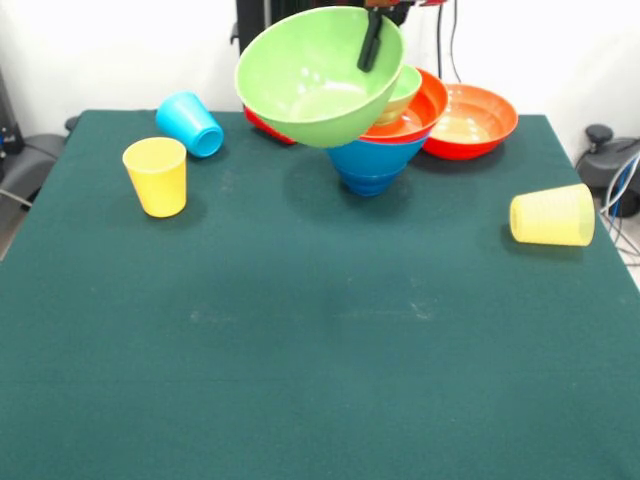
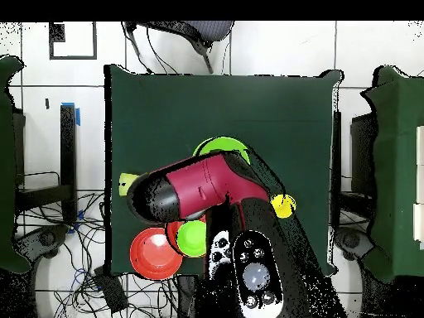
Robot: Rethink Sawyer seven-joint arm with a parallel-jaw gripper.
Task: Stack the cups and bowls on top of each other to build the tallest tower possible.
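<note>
Above the half-built tower (image 1: 385,135) of blue, orange-red and small green bowls, the big green bowl (image 1: 318,75) is held tilted by its rim in the gripper (image 1: 372,42), while four cups are left scattered, unstacked.

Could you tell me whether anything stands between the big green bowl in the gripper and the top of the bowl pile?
Nothing visible does. The gripper holds the big green bowl tilted in the air, just in front of and above the tower. The small green bowl already tops that pile, so the big one would land over it.
</note>
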